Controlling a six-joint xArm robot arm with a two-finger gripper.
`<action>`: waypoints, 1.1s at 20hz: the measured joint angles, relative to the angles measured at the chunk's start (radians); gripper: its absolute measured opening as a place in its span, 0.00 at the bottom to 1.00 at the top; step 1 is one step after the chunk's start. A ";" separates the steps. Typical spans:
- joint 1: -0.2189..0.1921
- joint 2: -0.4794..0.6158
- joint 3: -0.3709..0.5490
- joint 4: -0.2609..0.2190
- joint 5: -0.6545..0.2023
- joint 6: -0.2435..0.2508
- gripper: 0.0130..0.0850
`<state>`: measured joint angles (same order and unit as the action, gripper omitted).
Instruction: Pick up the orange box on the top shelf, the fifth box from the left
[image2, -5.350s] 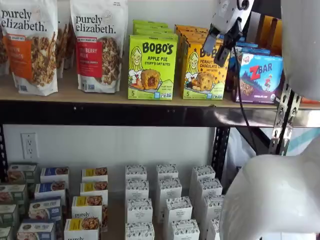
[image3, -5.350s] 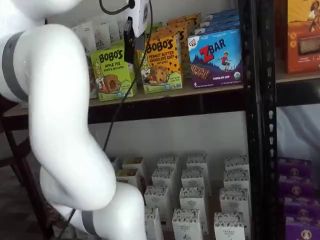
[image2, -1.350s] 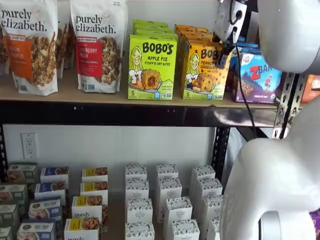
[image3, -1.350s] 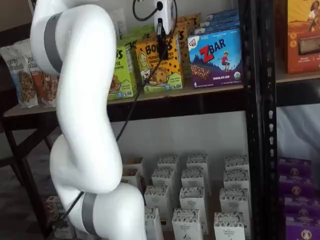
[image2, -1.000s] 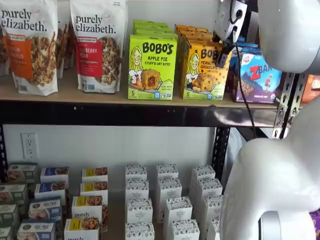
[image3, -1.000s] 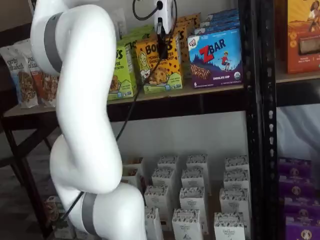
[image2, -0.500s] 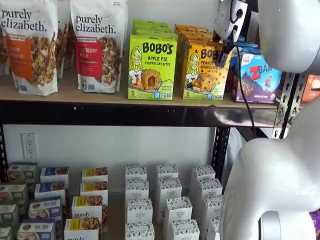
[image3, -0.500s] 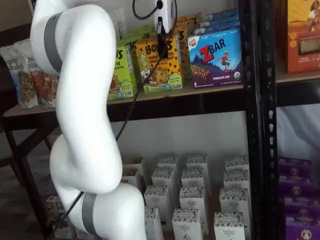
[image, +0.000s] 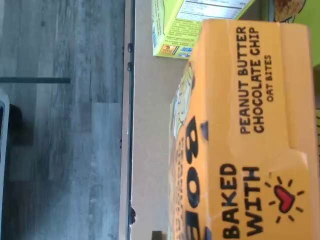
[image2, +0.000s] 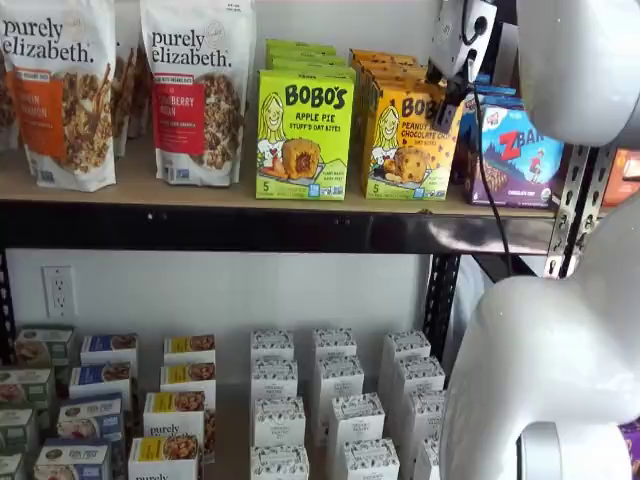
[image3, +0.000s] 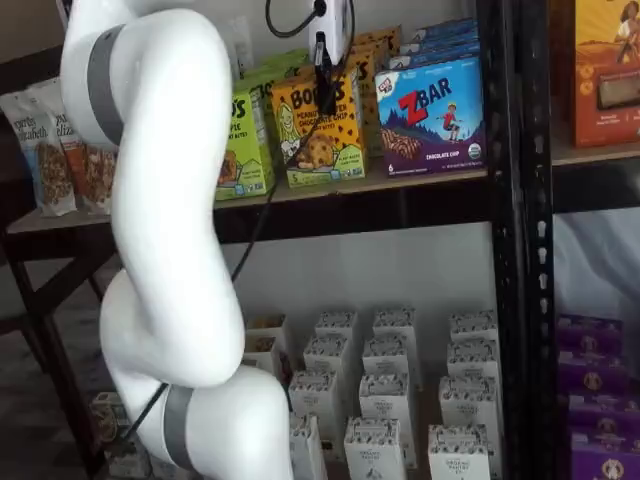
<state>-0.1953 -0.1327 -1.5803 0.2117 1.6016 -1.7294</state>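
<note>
The orange box (image2: 405, 145) stands on the top shelf (image2: 200, 195), printed "BOBO'S Peanut Butter Chocolate Chip". My gripper (image2: 448, 105) hangs at its upper right corner. In a shelf view a single black finger lies over the top of the orange box's (image3: 318, 135) front face, where the gripper (image3: 322, 72) comes down from above. No gap between the fingers shows. In the wrist view the orange box's (image: 250, 135) top panel is very close, with the tan shelf board (image: 150, 150) beside it.
A lime-green Apple Pie box (image2: 305, 135) stands left of the orange one and a blue ZBar box (image2: 515, 155) right of it. Granola bags (image2: 195, 90) are further left. White boxes (image2: 335, 400) fill the lower shelf. A black upright (image3: 515, 200) stands to the right.
</note>
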 joint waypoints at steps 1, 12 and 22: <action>0.000 0.000 -0.001 0.000 0.001 0.000 0.67; 0.007 -0.002 0.007 -0.001 -0.005 0.006 0.56; 0.010 -0.001 0.008 -0.002 -0.004 0.008 0.39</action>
<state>-0.1857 -0.1334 -1.5718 0.2093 1.5979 -1.7217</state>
